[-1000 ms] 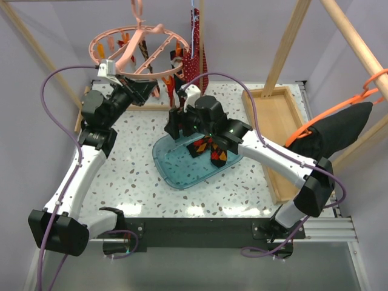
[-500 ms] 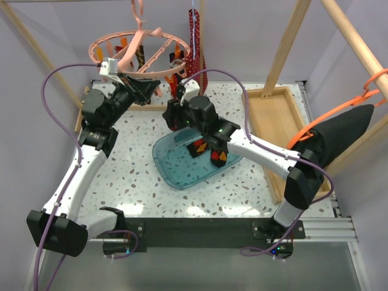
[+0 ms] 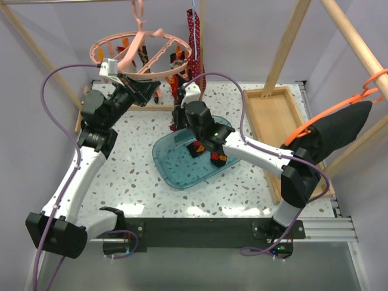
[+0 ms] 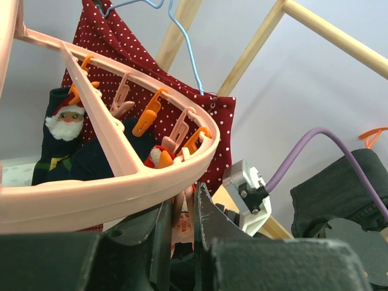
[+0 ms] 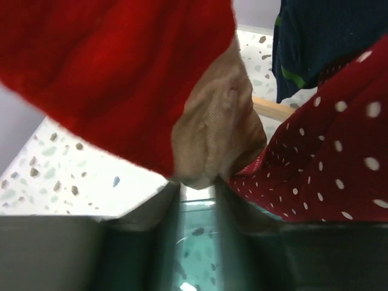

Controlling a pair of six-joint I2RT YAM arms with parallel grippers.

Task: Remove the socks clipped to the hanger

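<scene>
The salmon-pink ring hanger hangs at the back left, with small pink and orange clips under its rim. My left gripper is under the ring's near edge, shut on a pink clip. A dark sock with a Santa motif stays clipped inside the ring. My right gripper reaches up from the tray to the ring's right side. In the right wrist view its fingers are closing on the beige toe of a red-and-beige sock. Argyle socks lie in the teal tray.
A red white-dotted garment hangs just right of the ring and brushes the right gripper. A dark sock hangs above it. A wooden tray lies at the right. Black cloth on an orange hanger hangs far right. Wooden posts frame the table.
My right gripper has moved sideways over the teal tray, sunk a little and is closing on the hanging red-and-beige sock. The left gripper has stayed on its clip.
</scene>
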